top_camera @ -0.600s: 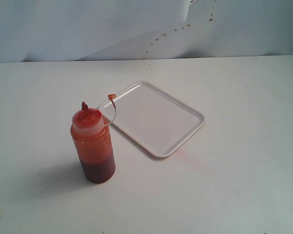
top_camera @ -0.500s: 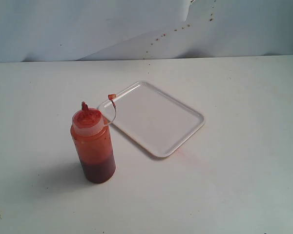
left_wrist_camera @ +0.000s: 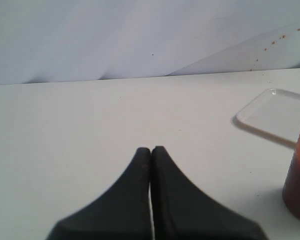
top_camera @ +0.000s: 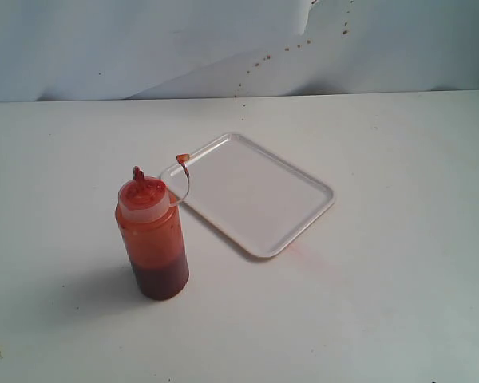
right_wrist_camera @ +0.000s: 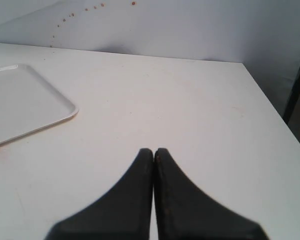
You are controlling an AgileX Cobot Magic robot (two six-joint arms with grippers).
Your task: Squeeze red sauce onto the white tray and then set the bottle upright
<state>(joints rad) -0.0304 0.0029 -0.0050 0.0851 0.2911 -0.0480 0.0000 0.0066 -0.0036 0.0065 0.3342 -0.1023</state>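
Neither gripper is reaching for the upright bottle, with the tray just beside it, nearer the closed, empty left gripper than the closed right gripper.

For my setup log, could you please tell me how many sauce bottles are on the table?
1. The bottle stands upright on the table, just left of the white tray in the exterior view; no second one shows in any view.
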